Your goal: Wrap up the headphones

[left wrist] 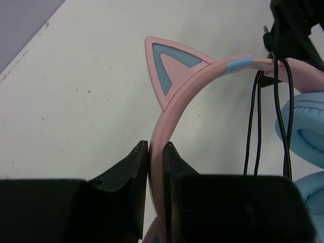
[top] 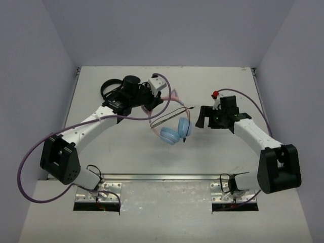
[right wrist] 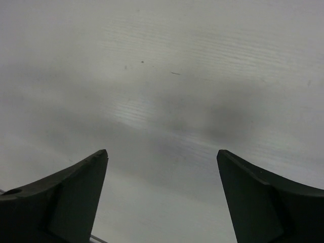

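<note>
– Pale counter (top: 228, 81), blank grey walls (top: 152, 30). Where does the hold stand?

– The left gripper (left wrist: 157, 147) is pinched tight on the pink headband (left wrist: 202, 76), just below the cat ear (left wrist: 169, 66), with one finger flat on each face of the band. The right gripper (right wrist: 162, 152) is spread wide with nothing in it, and its own camera shows only bare counter.

– And the headphones (top: 174, 132)?

– In the middle of the counter, between the two arms. The band end is toward the left arm, and the light-blue ear cups (left wrist: 304, 131) sit side by side toward the near edge. The black cable (left wrist: 258, 126) is draped over the band in a few loose strands. The plug (left wrist: 266, 31) sticks out free, close to the right gripper.

– So I'd judge the winding is partly on, with a tail left over.

– Agreed. To do it well, the left arm should only hold the band steady, leaving room for the cable to pass under it. The right should take the cable near the plug, not mid-strand, and lay each turn snug beside the last under light tension.

– Risks?

– If it pulls too hard, the band may twist in the grip or the loops may slide toward the cups. It should also steer clear of the black headphones (top: 109, 88) lying behind the left arm.
</note>
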Action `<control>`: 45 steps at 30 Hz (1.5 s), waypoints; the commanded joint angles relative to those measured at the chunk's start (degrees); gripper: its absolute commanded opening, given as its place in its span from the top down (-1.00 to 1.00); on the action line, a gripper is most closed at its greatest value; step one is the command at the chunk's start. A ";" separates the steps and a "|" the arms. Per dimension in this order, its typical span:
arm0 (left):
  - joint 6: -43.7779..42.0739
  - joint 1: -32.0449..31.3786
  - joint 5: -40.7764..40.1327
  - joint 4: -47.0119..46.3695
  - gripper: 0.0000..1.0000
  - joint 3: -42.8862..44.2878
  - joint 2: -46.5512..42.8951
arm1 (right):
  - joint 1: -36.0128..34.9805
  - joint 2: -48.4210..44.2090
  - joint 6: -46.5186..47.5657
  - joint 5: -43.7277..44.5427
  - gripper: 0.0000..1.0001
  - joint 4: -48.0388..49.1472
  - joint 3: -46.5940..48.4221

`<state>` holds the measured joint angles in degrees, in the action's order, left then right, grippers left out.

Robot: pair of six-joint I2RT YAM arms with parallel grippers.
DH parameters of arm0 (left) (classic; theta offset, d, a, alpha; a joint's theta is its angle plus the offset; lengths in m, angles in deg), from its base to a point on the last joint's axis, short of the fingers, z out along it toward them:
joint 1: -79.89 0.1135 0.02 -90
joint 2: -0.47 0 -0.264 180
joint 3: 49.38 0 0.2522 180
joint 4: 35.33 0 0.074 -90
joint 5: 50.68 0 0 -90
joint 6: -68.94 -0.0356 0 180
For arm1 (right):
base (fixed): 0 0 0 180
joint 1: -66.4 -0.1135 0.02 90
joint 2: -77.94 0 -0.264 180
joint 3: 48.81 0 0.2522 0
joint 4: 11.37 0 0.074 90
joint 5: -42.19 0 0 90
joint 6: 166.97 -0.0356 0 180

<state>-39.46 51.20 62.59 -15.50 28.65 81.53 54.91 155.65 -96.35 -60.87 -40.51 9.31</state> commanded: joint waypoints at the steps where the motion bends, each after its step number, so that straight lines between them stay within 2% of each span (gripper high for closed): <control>1: -0.50 1.88 1.96 2.88 0.99 7.43 2.69 | 4.53 -0.81 -6.10 3.99 -0.97 -3.07 -0.85; 6: -3.66 4.07 4.59 4.83 0.99 8.07 5.86 | 8.06 -4.66 -10.77 8.14 -0.98 -11.68 -0.67; 9: -4.20 5.82 3.98 6.32 0.99 8.06 7.18 | 8.06 -8.88 -11.74 4.55 -0.98 -10.21 -4.09; 12: 0.36 9.59 1.52 9.65 0.99 10.52 9.82 | 8.06 -14.77 -11.56 1.12 -0.98 -8.45 -8.14; 15: 4.50 15.30 5.29 10.55 0.99 10.53 10.79 | 8.15 -18.82 -10.95 -0.46 -0.98 -7.74 -10.60; 18: 5.74 21.11 9.59 6.52 0.99 5.09 7.72 | 8.15 -20.93 -10.60 -4.50 -0.98 -5.90 -12.71; 24: 8.11 33.42 16.54 -4.03 0.99 -11.42 0.86 | 8.06 -22.43 -10.51 -9.43 -0.98 -2.74 -15.35; 28: 3.21 39.22 15.94 -7.19 0.99 -18.02 -0.19 | 8.06 -22.61 -10.42 -12.51 -0.98 -0.62 -15.88; 33: -4.18 41.77 13.65 -10.10 0.99 -24.00 -2.04 | 8.06 -23.65 -10.68 -15.76 -0.98 1.13 -16.14; 35: -5.87 45.80 14.87 -10.71 0.99 -24.11 -1.52 | 8.06 -24.18 -10.60 -16.82 -0.98 1.23 -16.50; 37: -6.73 49.67 20.03 -9.76 0.99 -22.00 0.94 | 8.06 -25.85 -10.77 -17.61 -0.98 1.75 -17.37; 41: -11.84 50.74 18.39 -4.67 0.99 -17.69 5.24 | 7.97 -29.28 -11.47 -19.63 -0.98 4.12 -19.22; 45: -14.21 53.82 18.75 -3.69 0.99 -16.28 8.76 | 7.97 -30.69 -11.74 -21.65 -0.98 4.48 -19.22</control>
<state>-50.65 103.33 76.58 -18.93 10.10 88.79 63.15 126.10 -107.27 -79.51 -39.66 -10.15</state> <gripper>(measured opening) 0.122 0.992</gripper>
